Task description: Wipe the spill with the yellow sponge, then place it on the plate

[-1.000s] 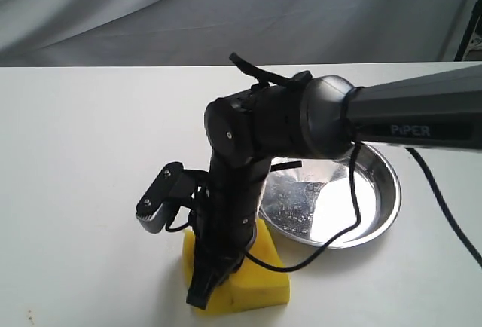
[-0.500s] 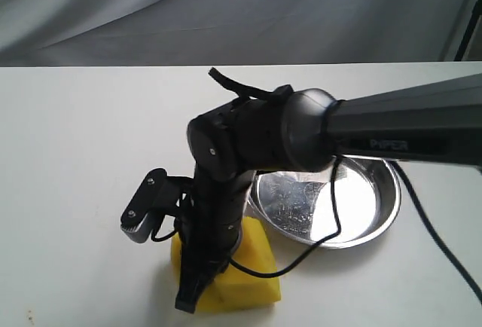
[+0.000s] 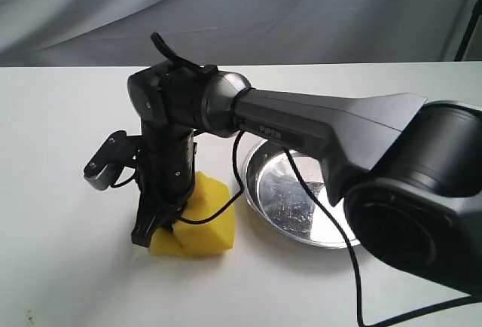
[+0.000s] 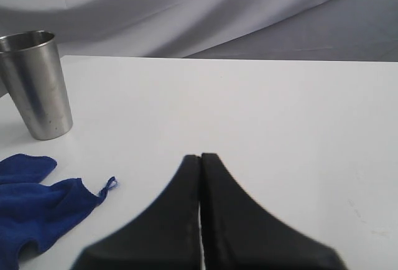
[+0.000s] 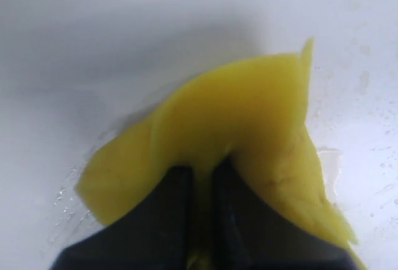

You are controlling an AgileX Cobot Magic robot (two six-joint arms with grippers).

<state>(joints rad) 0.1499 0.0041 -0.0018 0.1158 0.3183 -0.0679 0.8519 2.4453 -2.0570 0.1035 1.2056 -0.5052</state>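
Jaws on my right arm were pinched nearly shut on the yellow sponge (image 3: pixel 197 225), buckling it so that I could not tell its long axis, and pressed it onto the bench (image 3: pixel 60 267) just beside the plate (image 3: pixel 280 205), on the plate's side away from that arm's base. Of the spill I saw only a wet smear (image 5: pixel 328 157), so I judged more wiping came next; my left jaws were closed on nothing, the plate nowhere in their view.
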